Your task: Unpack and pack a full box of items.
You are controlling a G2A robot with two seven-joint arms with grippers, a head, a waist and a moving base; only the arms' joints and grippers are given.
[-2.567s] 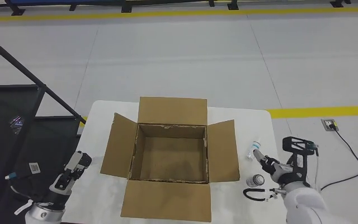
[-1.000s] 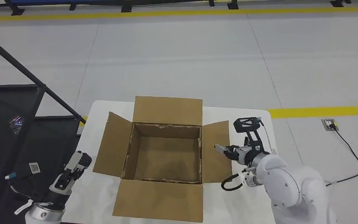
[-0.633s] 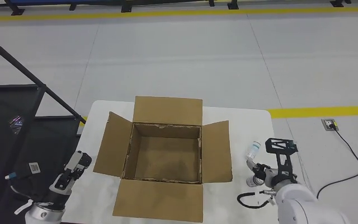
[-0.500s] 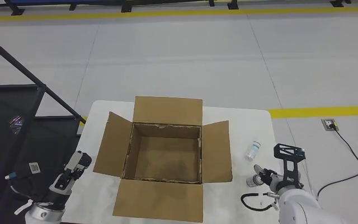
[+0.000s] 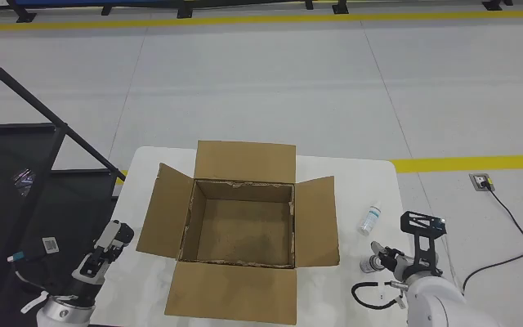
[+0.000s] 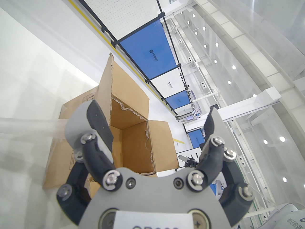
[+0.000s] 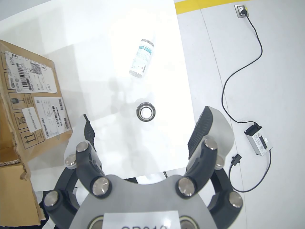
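The two dark ribbed fingers point(image 7: 202, 127) of the right gripper point(image 7: 146, 119) are standing wide apart and gripping nothing. Framed between their tips in the right wrist view, a small round silvery can point(image 7: 145, 112) is standing upright on the white table with rounded corners point(image 7: 114, 13), apart from both pads. In the top view this gripper is hanging just beside the can, at the table's near right corner.

A little farther out from the can, a small clear bottle with a white-and-teal label point(image 7: 141, 58) is lying on its side, close to the table's right edge. The two are lying near each other without touching.

To their left, a large brown cardboard box point(image 5: 317, 221) is sitting in the middle of the table with all four flaps folded outward and its brown floor showing. White shipping labels are sticking to the outer side wall below its right flap.

The black-padded fingers point(image 6: 99, 120) of the left gripper point(image 6: 153, 114) are also standing spread, with nothing between them. This gripper is hanging at the table's near left edge, beside the box's left flap and apart from it.

Beyond the table's right edge, a black cable point(image 7: 252, 55) is running across the grey floor from a wall socket to a small grey adapter point(image 7: 258, 141).
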